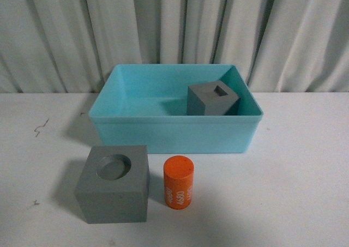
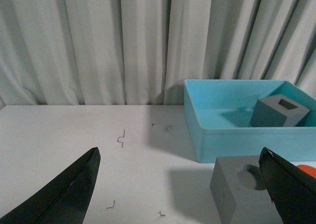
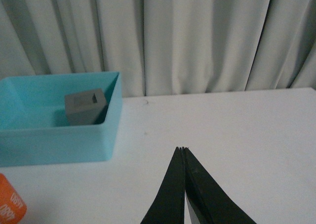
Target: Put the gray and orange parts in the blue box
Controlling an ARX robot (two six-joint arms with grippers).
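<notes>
left pincer (image 2: 180, 151) spread wide, holding nothing; one finger overlaps the round-recess gray cube (image 2: 232, 194) in view, probably not touching | right pincer (image 3: 183, 150) closed tip to tip, empty, over the table (image 3: 247, 125) | square-recess gray cube (image 1: 214, 98) inside blue box (image 1: 174, 132) | round-recess gray cube and upright orange cylinder (image 1: 179, 181) side by side on table, just before the box

2 cubes (image 1: 113, 184) (image 1: 212, 98), 1 cylinder (image 1: 179, 181), 1 box (image 1: 169, 135)

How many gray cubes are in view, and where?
2: the square-recess cube inside the blue box at its right end; the round-recess cube on the table before the box.
</notes>
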